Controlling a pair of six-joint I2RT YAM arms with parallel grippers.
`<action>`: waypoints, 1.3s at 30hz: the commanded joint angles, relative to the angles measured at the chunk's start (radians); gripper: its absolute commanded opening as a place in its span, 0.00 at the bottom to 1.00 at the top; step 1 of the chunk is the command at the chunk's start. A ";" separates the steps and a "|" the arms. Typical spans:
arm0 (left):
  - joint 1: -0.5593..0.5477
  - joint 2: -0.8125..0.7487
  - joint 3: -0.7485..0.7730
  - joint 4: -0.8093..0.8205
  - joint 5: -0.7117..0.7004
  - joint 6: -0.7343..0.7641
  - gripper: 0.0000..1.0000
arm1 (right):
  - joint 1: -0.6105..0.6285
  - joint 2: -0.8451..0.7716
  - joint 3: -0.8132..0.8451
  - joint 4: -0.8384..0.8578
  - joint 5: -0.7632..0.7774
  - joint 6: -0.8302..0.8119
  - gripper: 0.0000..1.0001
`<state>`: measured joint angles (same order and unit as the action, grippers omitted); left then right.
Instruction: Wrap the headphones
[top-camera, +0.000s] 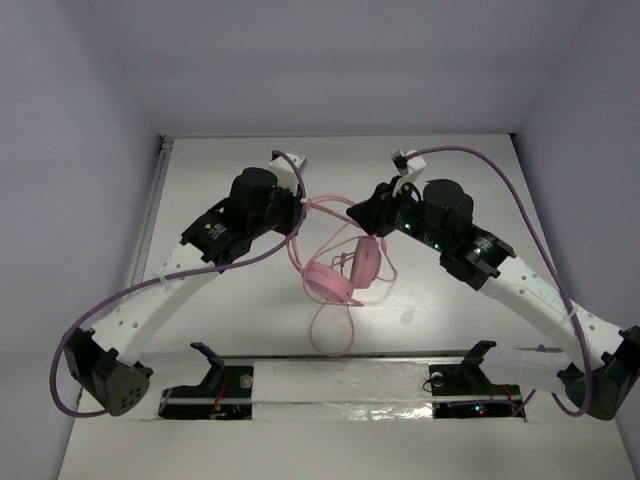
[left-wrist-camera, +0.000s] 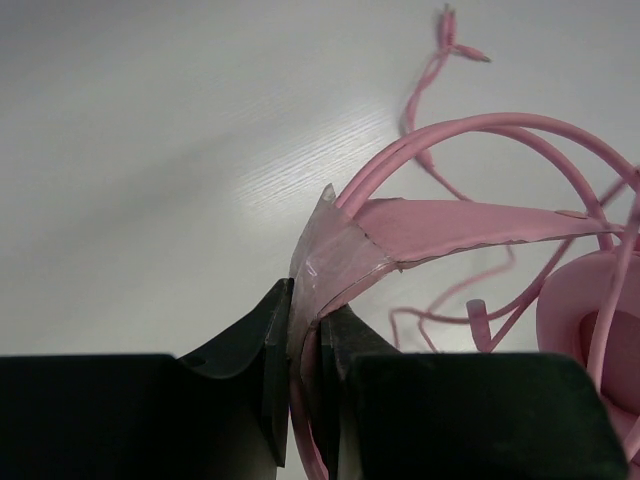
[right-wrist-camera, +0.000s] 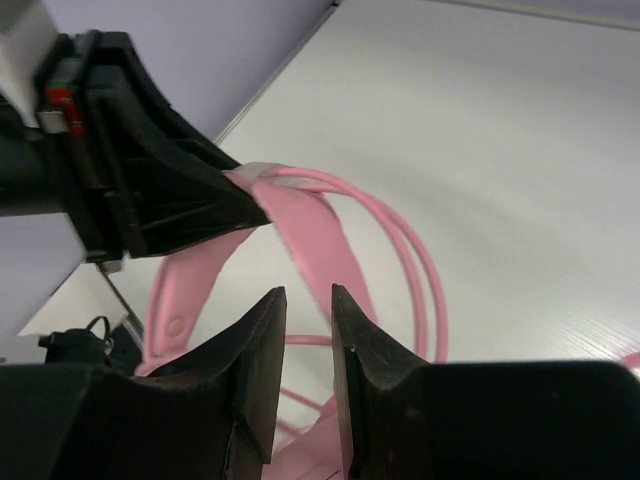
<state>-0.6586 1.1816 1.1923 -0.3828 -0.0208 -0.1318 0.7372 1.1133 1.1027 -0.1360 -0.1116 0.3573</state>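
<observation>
From above, the headphones (top-camera: 335, 278) sit mid-table (top-camera: 440, 310) between my two arms. My left pincer (top-camera: 297, 203) and right pincer (top-camera: 372, 215) both reach in at the headband from either side.

Through my left wrist camera, the left fingers are pressed tight onto a taped stretch of the headband.

Through my right wrist camera, the right fingers stand nearly together. A thin slit remains between them, close to the band. They do not pinch anything.
</observation>
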 joint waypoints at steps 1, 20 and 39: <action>0.010 -0.050 0.111 0.026 0.167 -0.026 0.00 | -0.010 -0.030 -0.006 -0.025 0.032 -0.034 0.31; 0.317 -0.007 0.326 0.068 0.384 -0.258 0.00 | -0.019 -0.319 -0.391 0.262 0.001 0.111 0.41; 0.392 0.099 0.434 0.219 0.481 -0.515 0.00 | 0.160 0.203 -0.567 0.906 -0.209 0.284 0.69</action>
<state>-0.2916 1.2957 1.5982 -0.3088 0.4213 -0.5259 0.8822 1.2816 0.5243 0.5861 -0.3641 0.6178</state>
